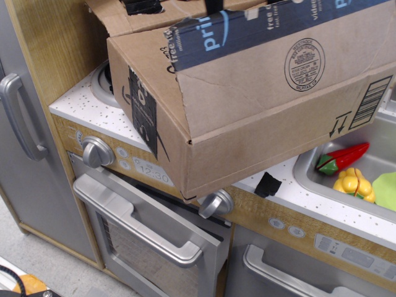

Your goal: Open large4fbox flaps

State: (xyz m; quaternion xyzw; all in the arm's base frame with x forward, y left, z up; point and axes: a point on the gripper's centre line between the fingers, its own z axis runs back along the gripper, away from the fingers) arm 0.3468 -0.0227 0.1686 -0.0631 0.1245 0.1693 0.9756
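Only a tiny bit of the robot showed at the very top edge. One of its fingers [212, 5] was a thin black strip, dark and plain. No cables, screws or markings could be seen, and the rest of the arm was out of sight.

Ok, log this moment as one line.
task: open flaps | box: on counter | front flap: raised | end effector: barely visible at top edge
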